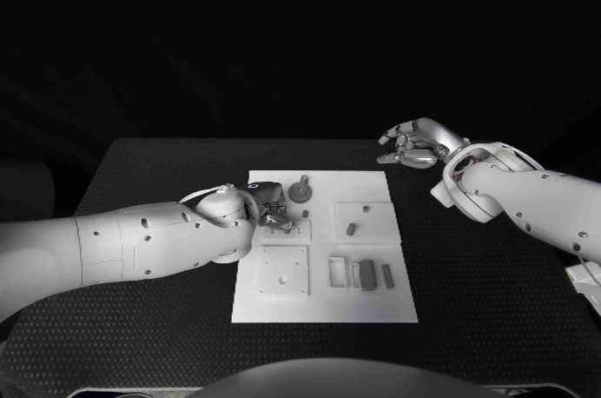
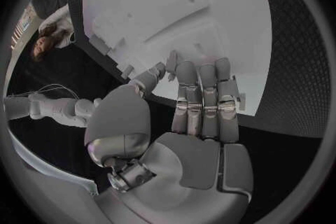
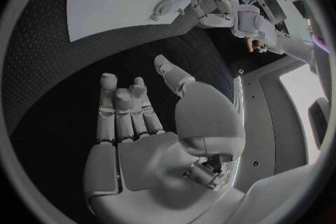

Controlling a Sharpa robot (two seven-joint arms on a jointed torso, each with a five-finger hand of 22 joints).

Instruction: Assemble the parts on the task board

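The white task board (image 1: 376, 307) lies in the middle of the black counter (image 1: 150, 346). The left robot hand (image 1: 269, 208) is over the board's left side; what it holds, I cannot tell. The right robot hand (image 1: 417, 143) hangs off the board's far right corner, fingers apart, holding nothing. Small grey parts (image 1: 368, 275) sit on the board.

White task board (image 1: 376, 307) on a black surface (image 1: 150, 172) with a fine dotted weave. Parts (image 1: 368, 275) on the board: grey, some darker than others. Arms: white, with small dark holes along the left forearm (image 1: 119, 242). Left hand (image 1: 274, 208) and right hand (image 1: 416, 143): silver, with metallic fingers (image 2: 201, 95).
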